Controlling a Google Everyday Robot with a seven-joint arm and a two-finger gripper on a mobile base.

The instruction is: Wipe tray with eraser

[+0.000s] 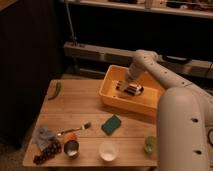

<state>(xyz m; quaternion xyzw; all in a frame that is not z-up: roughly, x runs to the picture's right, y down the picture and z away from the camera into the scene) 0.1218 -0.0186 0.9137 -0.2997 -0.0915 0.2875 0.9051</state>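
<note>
Arm reaching down into tray [111, 100] at far right of bench [75, 112], end effector [129, 86] clamping striped eraser [131, 89] inside it. Green sponge [112, 124] lying nearer.

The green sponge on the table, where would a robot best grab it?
Probably from above, across two opposite flat edges: the green sponge lies flat on the table, apart from its neighbours. The tool is shut on the eraser inside the tray.
</note>
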